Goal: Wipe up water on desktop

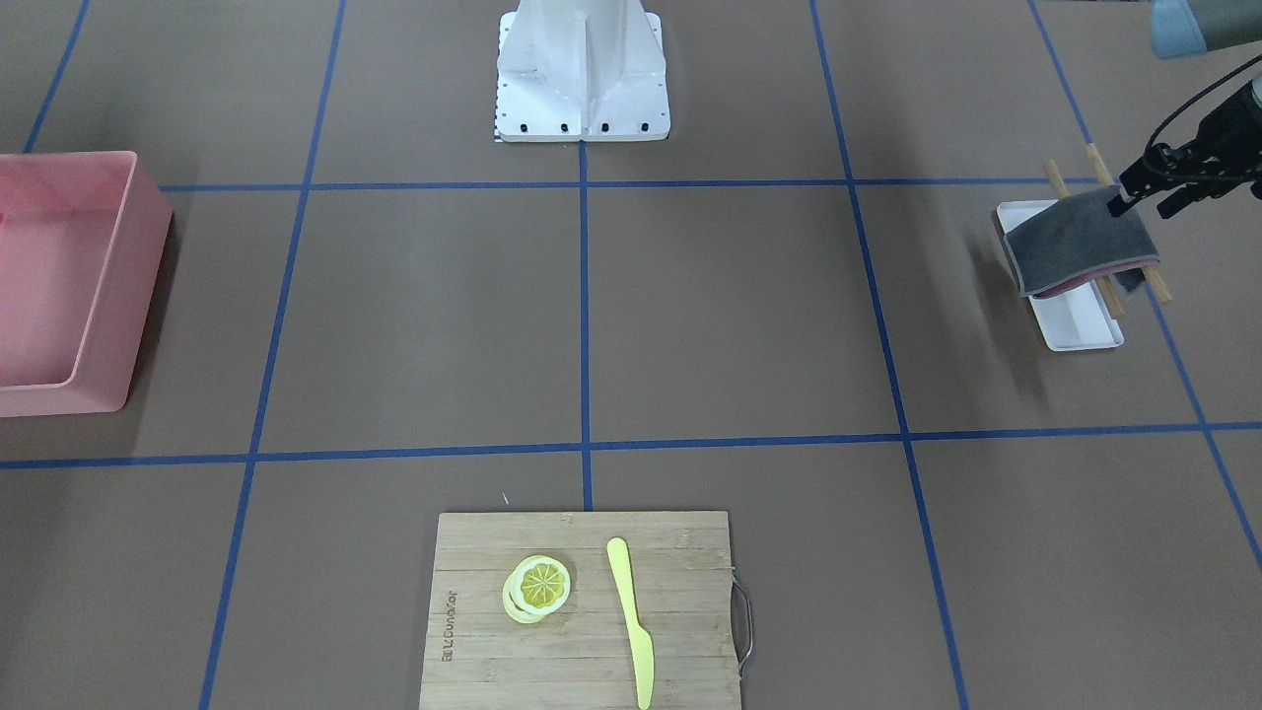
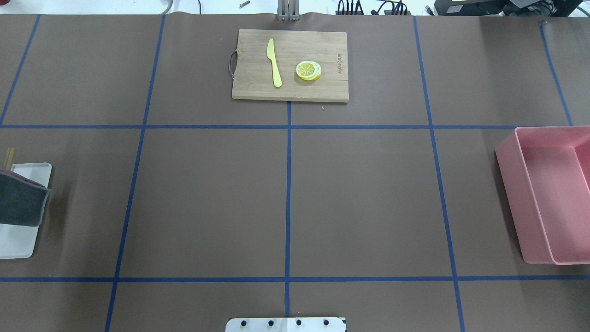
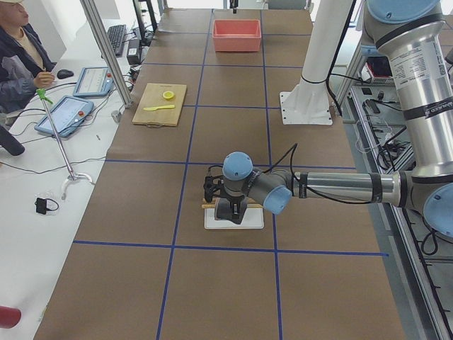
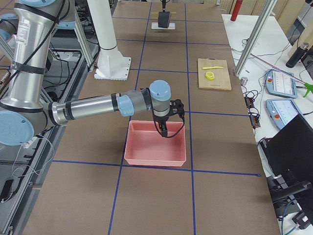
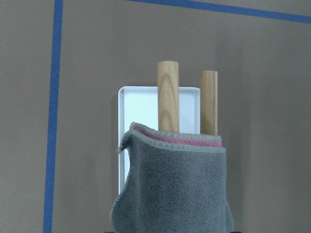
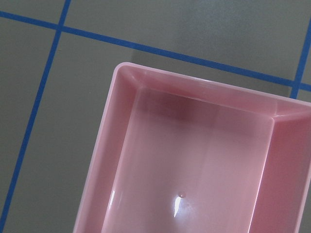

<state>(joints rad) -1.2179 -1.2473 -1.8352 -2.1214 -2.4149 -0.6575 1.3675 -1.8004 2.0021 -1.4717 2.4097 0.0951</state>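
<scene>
Left gripper [image 1: 1134, 202] was at the far left end of the desktop [image 1: 730, 316], jaws still mostly open and just starting to close at the edge of the gray cloth [image 1: 1080, 242] as far as I could judge. The left wrist view was filled by cloth at the bottom and showed no fingertips. The cloth (pink on the underside) was draped across two wooden rods [image 5: 168, 94] over a white tray [image 1: 1080, 320], and it looked partly lifted on the gripper side.

Right gripper [image 4: 164, 129] hung over the pink bin [image 2: 516, 203] at the opposite end. It showed in the side views, and it was open. Its wrist view showed the bin and some of the desktop around it.

I couldn't find any water in the views. The brown surface looked uniformly matte, and the one tiny speck near the cutting board [image 1: 680, 592] was too small to call.

The relation that mattered: all the open desktop lay toward the robot's right of the cloth, inward to the centre squares. The rods and tray ran lengthwise away from the robot, with the cloth crossing them. So my guess was the cloth had to lift clear of the rod ends first, then travel sideways to the middle. The left arm was the obvious one for that, since it was already at the cloth and the right was well apart.
</scene>
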